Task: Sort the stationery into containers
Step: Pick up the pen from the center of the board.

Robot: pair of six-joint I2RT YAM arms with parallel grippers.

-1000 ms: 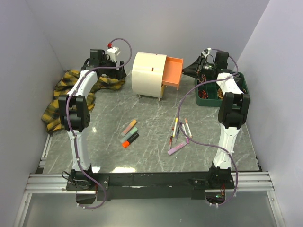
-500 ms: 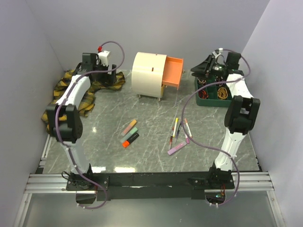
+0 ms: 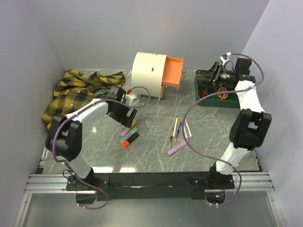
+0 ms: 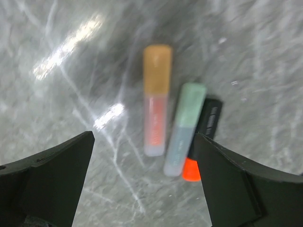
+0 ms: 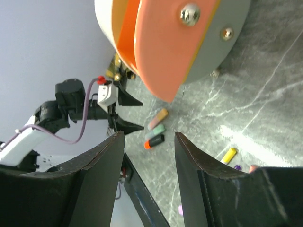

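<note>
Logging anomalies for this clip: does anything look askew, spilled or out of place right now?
Only the yellow-black plaid cloth looks odd: it lies crumpled in the table's far left corner. The orange drawer stands pulled out, which suits the sorting. Nothing looks spilled or damaged.

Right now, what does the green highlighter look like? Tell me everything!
The green highlighter is a stubby plastic stick with a pale mint cap and a cloudy, see-through body. It lies flat on the grey marble-look table, squeezed between the orange highlighter and the black-and-red highlighter, touching the black-and-red one. The left gripper hangs open above it, not touching it.
</note>
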